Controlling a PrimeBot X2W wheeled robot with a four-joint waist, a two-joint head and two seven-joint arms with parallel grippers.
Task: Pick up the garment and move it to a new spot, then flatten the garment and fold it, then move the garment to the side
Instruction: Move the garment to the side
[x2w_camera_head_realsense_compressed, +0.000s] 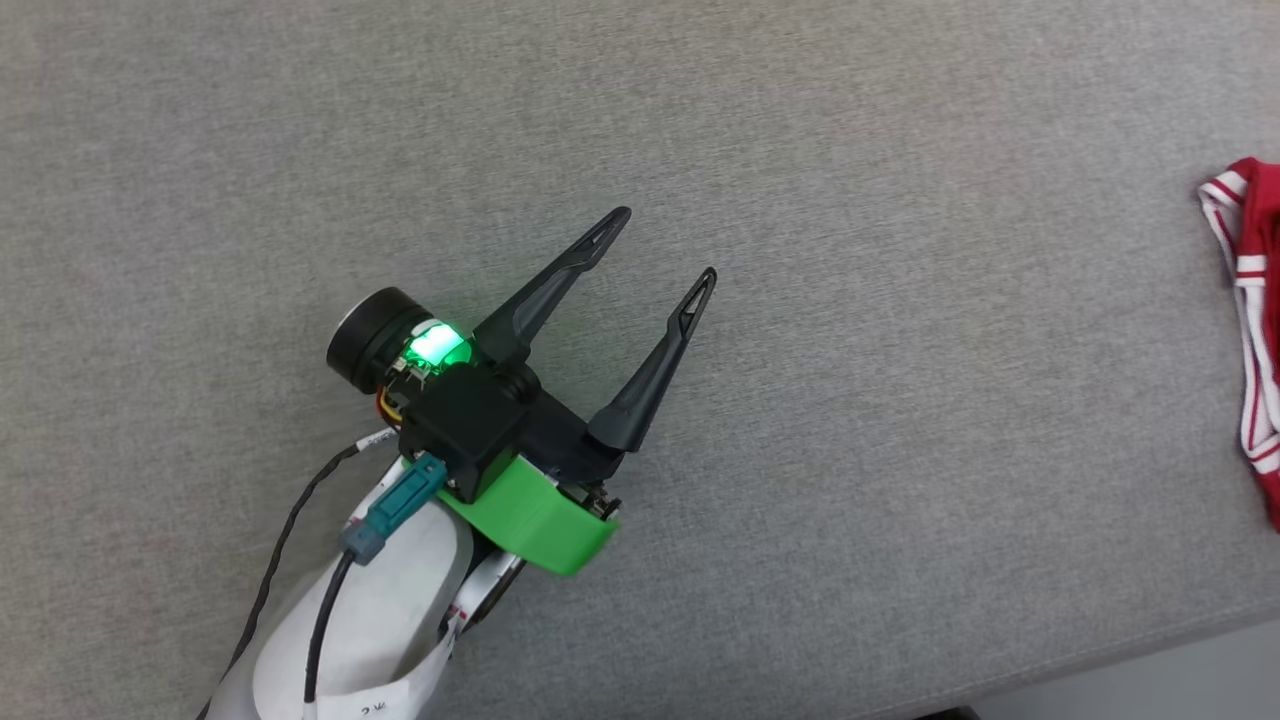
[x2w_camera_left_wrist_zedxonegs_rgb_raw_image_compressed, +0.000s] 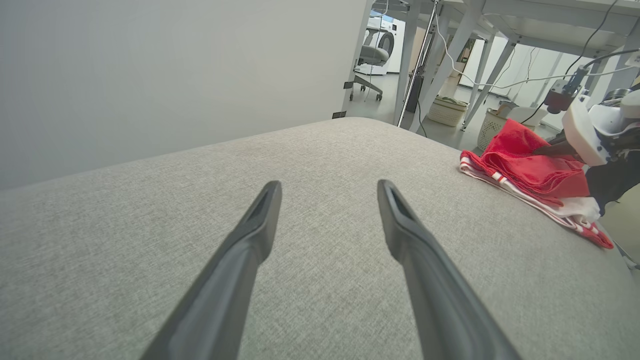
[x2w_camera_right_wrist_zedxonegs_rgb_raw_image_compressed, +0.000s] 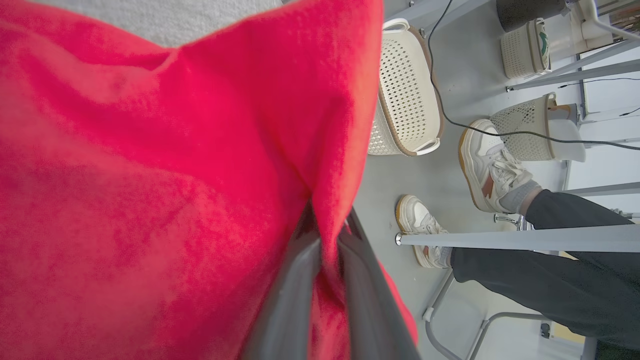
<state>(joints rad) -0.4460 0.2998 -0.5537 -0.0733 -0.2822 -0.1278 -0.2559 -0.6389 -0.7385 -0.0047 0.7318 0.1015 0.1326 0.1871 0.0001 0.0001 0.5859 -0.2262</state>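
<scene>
- Right end effector (x2w_camera_right_wrist_zedxonegs_rgb_raw_image_compressed: 327, 225) is pinched nearly closed on a fold of the garment (x2w_camera_right_wrist_zedxonegs_rgb_raw_image_compressed: 150, 175); a thin bite like that could slip once the cloth's weight hangs from it.
- The garment sits bunched at the right edge of the tabletop (x2w_camera_head_realsense_compressed: 700, 120), so a pull the wrong way could drag it off to the floor (x2w_camera_right_wrist_zedxonegs_rgb_raw_image_compressed: 400, 175) beside the baskets (x2w_camera_right_wrist_zedxonegs_rgb_raw_image_compressed: 405, 90) and a person's shoes (x2w_camera_right_wrist_zedxonegs_rgb_raw_image_compressed: 492, 165).
- Left end effector (x2w_camera_head_realsense_compressed: 665, 242) hovers wide open and empty above the middle of the tabletop, well apart from the cloth, too distant to catch a slip.
</scene>
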